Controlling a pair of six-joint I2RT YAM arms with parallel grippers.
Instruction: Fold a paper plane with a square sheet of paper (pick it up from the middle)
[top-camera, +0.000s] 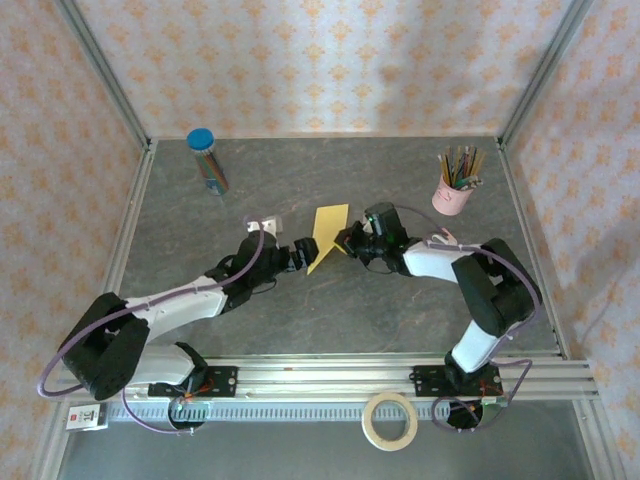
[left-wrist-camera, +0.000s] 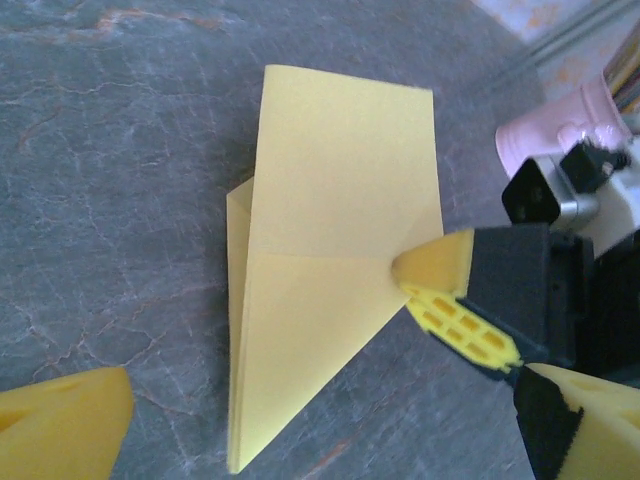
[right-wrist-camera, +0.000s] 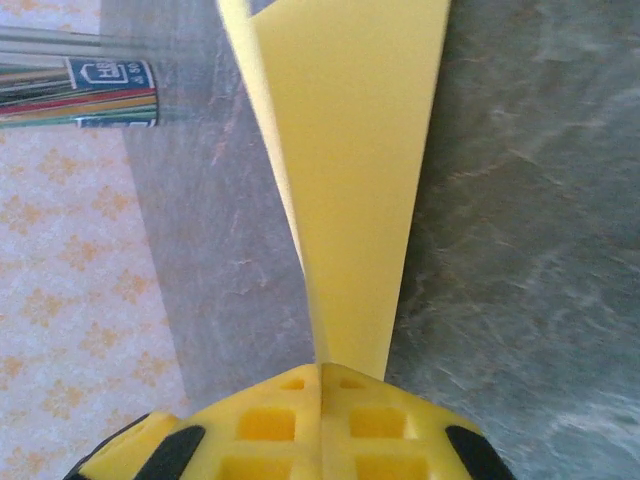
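The square sheet of paper is folded into a yellow kite-shaped paper plane (top-camera: 327, 234) with one sharp point toward the near side, at the middle of the grey table (top-camera: 300, 320). My right gripper (top-camera: 344, 241) is shut on the plane's right corner; its fingers (left-wrist-camera: 432, 264) pinch the edge of the plane (left-wrist-camera: 320, 250). In the right wrist view the shut gripper (right-wrist-camera: 324, 372) holds the plane (right-wrist-camera: 360, 150), which fans away from it. My left gripper (top-camera: 303, 255) is just left of the plane's point, open wide (left-wrist-camera: 325, 400), its fingers (left-wrist-camera: 65, 420) off the paper.
A blue-capped tube of coloured pencils (top-camera: 207, 160) stands at the back left, also in the right wrist view (right-wrist-camera: 80, 92). A pink cup of pencils (top-camera: 455, 192) stands at the back right (left-wrist-camera: 560, 125). A tape roll (top-camera: 390, 420) lies by the front rail.
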